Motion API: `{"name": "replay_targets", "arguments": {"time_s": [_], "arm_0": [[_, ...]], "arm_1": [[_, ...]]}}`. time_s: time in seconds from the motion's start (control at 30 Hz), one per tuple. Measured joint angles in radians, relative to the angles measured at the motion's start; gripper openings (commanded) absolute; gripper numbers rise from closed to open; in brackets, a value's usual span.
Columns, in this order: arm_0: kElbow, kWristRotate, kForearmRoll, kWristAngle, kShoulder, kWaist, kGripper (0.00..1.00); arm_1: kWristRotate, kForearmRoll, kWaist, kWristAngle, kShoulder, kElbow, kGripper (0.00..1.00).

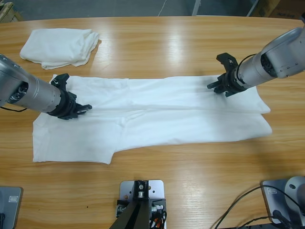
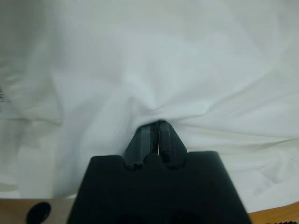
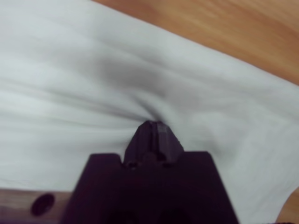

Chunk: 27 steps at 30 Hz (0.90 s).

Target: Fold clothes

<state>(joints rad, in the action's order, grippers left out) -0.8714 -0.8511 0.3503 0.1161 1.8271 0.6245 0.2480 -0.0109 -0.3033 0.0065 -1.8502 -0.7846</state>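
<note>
A large white T-shirt [image 1: 157,114] lies spread lengthwise across the middle of the table, its upper part doubled over in a long fold. My left gripper [image 1: 85,108] comes in from the left and rests on the shirt's left part. In the left wrist view the cloth [image 2: 196,70] puckers around the shut jaws of that gripper [image 2: 159,125]. My right gripper [image 1: 214,87] reaches in from the upper right onto the shirt's top right edge. In the right wrist view that gripper [image 3: 154,125] is shut with the fabric [image 3: 93,93] gathered at its tips.
A second white T-shirt [image 1: 59,46], folded into a loose bundle, sits at the back left of the table. Bare wood [image 1: 190,181] runs along the front edge and the far side. Cables [image 1: 248,205] lie at the front right.
</note>
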Motion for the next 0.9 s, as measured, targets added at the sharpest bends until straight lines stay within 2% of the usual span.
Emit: {"name": "replay_targets", "arguments": {"time_s": [0.07, 0.2, 0.23, 0.27, 0.33, 0.4, 0.5, 0.53, 0.6, 0.7, 0.83, 0.9], "arm_0": [[-0.001, 0.0, 0.0, 0.001, -0.001, -0.007, 0.0], [-0.007, 0.0, 0.005, 0.0, -0.004, -0.007, 0.0], [-0.007, 0.0, 0.007, -0.002, -0.009, -0.007, 0.541], [-0.007, 0.0, 0.01, -0.005, -0.023, -0.007, 0.944], [-0.007, 0.0, 0.013, -0.017, -0.081, -0.007, 0.977], [-0.007, 0.016, 0.013, -0.026, -0.172, 0.001, 0.977], [-0.008, 0.053, 0.014, -0.032, -0.268, 0.016, 0.977], [-0.007, 0.057, 0.014, -0.032, -0.284, 0.017, 0.977], [-0.004, 0.063, 0.023, -0.032, -0.31, 0.024, 0.977], [0.004, 0.067, 0.048, -0.032, -0.336, 0.034, 0.977], [0.018, 0.067, 0.071, -0.032, -0.368, 0.036, 0.977], [0.03, 0.07, 0.073, -0.032, -0.378, 0.036, 0.977]], "arm_1": [[-0.013, 0.0, 0.013, 0.012, 0.0, 0.0, 0.985], [-0.015, 0.0, 0.03, 0.088, 0.024, 0.005, 1.0], [-0.015, 0.009, 0.033, 0.109, 0.05, 0.005, 1.0], [-0.015, 0.041, 0.035, 0.122, 0.09, 0.003, 1.0], [-0.001, 0.13, 0.066, 0.141, 0.196, 0.0, 1.0], [0.038, 0.2, 0.177, 0.189, 0.3, 0.008, 0.997], [0.085, 0.184, 0.333, 0.257, 0.369, 0.088, 0.742], [0.089, 0.136, 0.379, 0.275, 0.368, 0.137, 0.697], [0.069, 0.042, 0.466, 0.314, 0.338, 0.213, 0.688], [0.003, 0.032, 0.617, 0.42, 0.246, 0.218, 0.683], [-0.129, 0.273, 0.706, 0.453, 0.128, 0.078, 0.683], [-0.167, 0.361, 0.737, 0.504, 0.051, 0.017, 0.684]]}}
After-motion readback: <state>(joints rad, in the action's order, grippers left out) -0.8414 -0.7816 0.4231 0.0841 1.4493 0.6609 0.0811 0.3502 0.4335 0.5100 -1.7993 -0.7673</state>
